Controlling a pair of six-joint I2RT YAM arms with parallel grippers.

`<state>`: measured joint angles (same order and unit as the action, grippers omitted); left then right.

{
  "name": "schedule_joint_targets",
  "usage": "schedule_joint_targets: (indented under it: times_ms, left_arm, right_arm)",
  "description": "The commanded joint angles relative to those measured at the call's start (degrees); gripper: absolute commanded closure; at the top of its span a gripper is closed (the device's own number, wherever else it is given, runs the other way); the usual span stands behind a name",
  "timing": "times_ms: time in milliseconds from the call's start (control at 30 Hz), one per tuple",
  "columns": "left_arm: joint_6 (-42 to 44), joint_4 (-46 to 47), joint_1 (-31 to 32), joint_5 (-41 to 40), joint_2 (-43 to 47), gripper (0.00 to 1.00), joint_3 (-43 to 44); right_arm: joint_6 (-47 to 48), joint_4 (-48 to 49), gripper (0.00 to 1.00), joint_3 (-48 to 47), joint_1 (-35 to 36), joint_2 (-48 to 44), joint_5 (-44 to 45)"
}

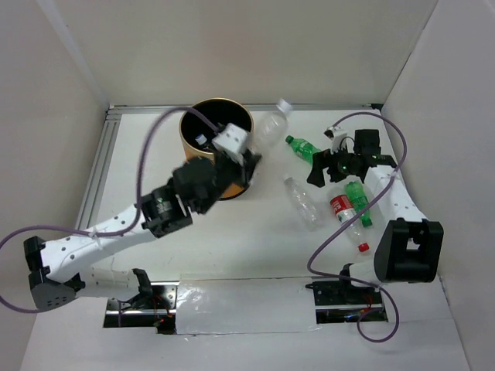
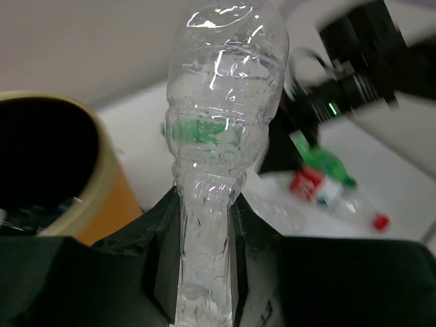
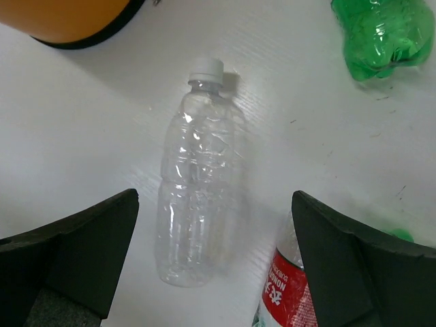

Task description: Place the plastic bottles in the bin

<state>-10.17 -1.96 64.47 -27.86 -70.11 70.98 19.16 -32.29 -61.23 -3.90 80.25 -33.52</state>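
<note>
Orange with a thin gold rim, the bin (image 1: 186, 144) stands at the far left-centre of the table (image 1: 255, 247) in the top view. The left gripper (image 1: 254, 153) is at the bin's right edge and grips the held bottle (image 1: 271, 128) — clear, with its white cap pointing to the far right and its body outside the rim. The right gripper (image 1: 329, 171) hovers above the bottles lying on the right side. A green bottle (image 1: 303, 147) lies just beyond it, a clear bottle (image 1: 303, 205) to its near left, and a red bottle (image 1: 345, 213) with a red cap nearer the arm's base. A second green bottle (image 1: 358, 195) lies against the red one. In the left wrist view the dark fingers (image 2: 160, 272) are drawn narrow on the lower part of the held bottle, which stands up in the middle. The bin's black mouth is at the left, while the red bottle and a green one lie on the table at the right, below the blurred right arm. In the right wrist view the fingers (image 3: 75, 252) stand wide apart and hold nothing. The clear bottle lies on the table below, between them, with its cap toward the bin's base at the top left. A green bottle is at the top right — the red bottle's label shows at the lower edge, just beside one finger.
</note>
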Motion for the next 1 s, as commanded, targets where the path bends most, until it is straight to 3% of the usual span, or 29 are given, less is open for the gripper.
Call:
schedule_joint_targets:
  times_ms: [0, 167, 267, 333, 367, 400, 533, 767, 833, 967]
  left_arm:
    - [5.1, 4.8, -9.7, -5.4, 1.1, 1.00, 4.8]
    - [2.8, 9.3, -26.0, -7.9, -5.5, 0.98, 8.7]
    - [0.3, 5.9, -32.1, -9.6, -12.0, 0.87, 11.7]
    - [-1.1, 5.0, -34.5, -7.7, -14.5, 0.69, 12.3]
    - [-3.1, 3.3, -36.3, -5.1, -16.5, 0.41, 13.5]
    - [-3.1, 3.3, -36.9, -5.1, -16.6, 0.41, 14.0]
    - [-2.9, 1.3, -36.9, -2.9, -18.7, 0.19, 15.6]
    - [1.4, 1.3, -30.7, -2.3, -10.9, 0.14, 13.8]
    - [2.7, 0.7, -26.9, -1.6, -5.5, 0.14, 9.7]
    - [1.4, 0.2, -19.2, 3.3, 5.5, 0.15, -3.0]
  right_arm:
    - [2.6, 0.3, 0.00, 1.2, 0.3, -3.4, 1.2]
    - [4.2, -0.2, 0.00, 3.8, 2.1, -2.3, 1.7]
    - [4.2, 0.4, 0.00, 4.4, 3.5, -1.1, 3.3]
    - [3.5, 1.0, 0.00, 5.0, 4.3, -0.4, 3.3]
    - [3.5, 1.0, 0.00, 5.0, 5.8, 0.3, 3.3]
    - [3.5, 1.0, 0.00, 5.0, 6.4, 0.3, 3.3]
    - [2.2, 5.2, 0.00, 6.5, 10.4, 3.0, 4.5]
    - [-1.5, 10.4, 0.00, 7.6, 16.5, 13.3, 7.9]
    - [-3.0, 11.9, 0.05, 7.6, 17.0, 14.8, 12.4]
    - [-2.3, 10.2, 0.48, 6.6, 16.1, 14.0, 10.8]
